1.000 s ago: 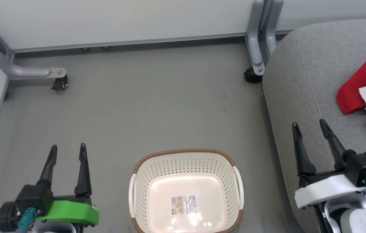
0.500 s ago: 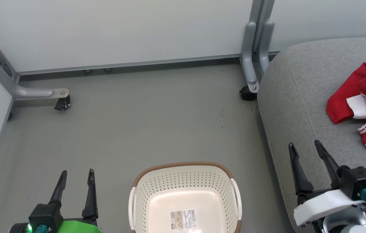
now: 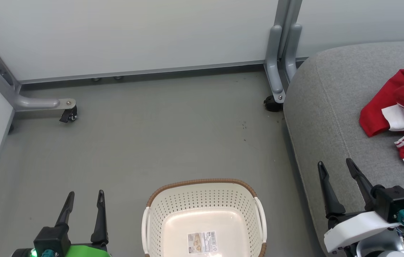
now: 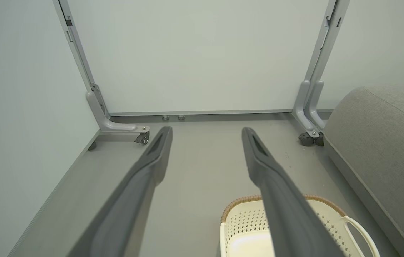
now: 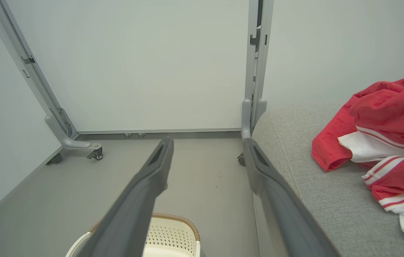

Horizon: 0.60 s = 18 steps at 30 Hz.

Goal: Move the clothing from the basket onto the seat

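The red clothing [image 3: 402,117] with white trim lies crumpled on the grey seat [image 3: 334,107] at the right edge; it shows again as the clothing [image 5: 384,142] on the seat [image 5: 316,200]. The cream basket [image 3: 203,214] stands on the floor at bottom centre, holding nothing but the paper label on its bottom. My left gripper [image 3: 85,195] is open, low at the left of the basket. Open too, my right gripper [image 3: 335,162] hangs over the seat's left edge, apart from the clothing. In the left wrist view the basket [image 4: 244,217] sits below the right finger.
Pale partition walls close the back and left. Their grey metal feet with castors [image 3: 69,115] [image 3: 272,104] stand on the grey floor [image 3: 159,135]. The seat's rounded side [image 4: 377,150] borders the floor on the right.
The head camera tilted up, so the whole scene slid down the head view; in the last half second little shifted. Both grippers stay open and the clothing lies where it was.
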Motion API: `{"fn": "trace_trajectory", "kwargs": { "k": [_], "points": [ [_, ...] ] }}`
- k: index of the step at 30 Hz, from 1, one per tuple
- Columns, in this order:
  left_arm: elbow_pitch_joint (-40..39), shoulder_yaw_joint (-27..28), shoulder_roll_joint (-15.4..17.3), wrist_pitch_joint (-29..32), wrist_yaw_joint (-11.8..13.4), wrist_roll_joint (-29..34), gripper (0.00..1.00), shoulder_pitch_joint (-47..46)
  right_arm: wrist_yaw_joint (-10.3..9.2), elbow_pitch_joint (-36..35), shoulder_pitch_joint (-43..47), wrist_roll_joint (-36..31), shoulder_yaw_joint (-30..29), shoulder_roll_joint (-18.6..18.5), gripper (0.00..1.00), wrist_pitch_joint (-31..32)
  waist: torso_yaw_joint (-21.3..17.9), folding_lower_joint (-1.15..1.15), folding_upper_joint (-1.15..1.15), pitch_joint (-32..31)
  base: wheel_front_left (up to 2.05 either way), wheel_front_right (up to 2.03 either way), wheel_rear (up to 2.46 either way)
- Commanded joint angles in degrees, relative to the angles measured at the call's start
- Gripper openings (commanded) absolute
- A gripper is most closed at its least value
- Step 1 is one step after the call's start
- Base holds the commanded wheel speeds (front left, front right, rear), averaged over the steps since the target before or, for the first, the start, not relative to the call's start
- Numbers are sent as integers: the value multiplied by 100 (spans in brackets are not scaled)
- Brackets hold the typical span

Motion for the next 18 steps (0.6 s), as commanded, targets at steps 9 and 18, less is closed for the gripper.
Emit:
{"fn": "trace_trajectory", "kwargs": {
  "k": [9,18],
  "points": [
    [53,105,-105,-16,-79,72,100,9,0,-2,-27,34,23,-12,100,29,-7,0,0,-15,0,0,0],
    [117,144,-185,-16,-126,145,100,19,0,19,-15,27,24,-12,100,58,0,0,0,-59,0,0,0]
  ]
}}
